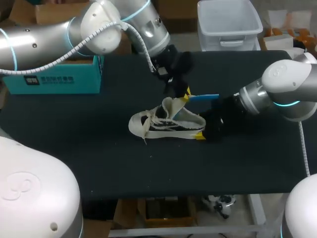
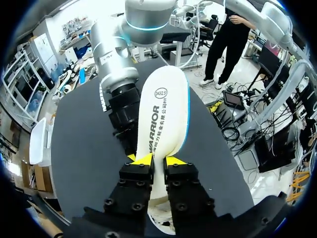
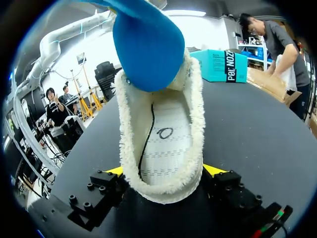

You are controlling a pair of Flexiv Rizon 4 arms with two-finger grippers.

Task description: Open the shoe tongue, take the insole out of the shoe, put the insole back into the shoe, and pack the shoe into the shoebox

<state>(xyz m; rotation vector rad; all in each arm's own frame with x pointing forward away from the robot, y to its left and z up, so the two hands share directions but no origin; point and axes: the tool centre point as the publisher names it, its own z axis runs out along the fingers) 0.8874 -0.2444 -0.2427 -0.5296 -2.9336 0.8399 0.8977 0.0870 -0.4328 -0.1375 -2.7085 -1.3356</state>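
The left claw is clamped on the white insole, holding it over the opening of the shoe, which lies at the centre of the head view. The right claw pinches the shoe's fleecy heel from 2 sides. The teal shoebox sits upper left, well apart. Bare black bench spreads toward the lower edge.

You see a cream shoe with black stripes, an insole white above and blue beneath, and a teal shoebox.
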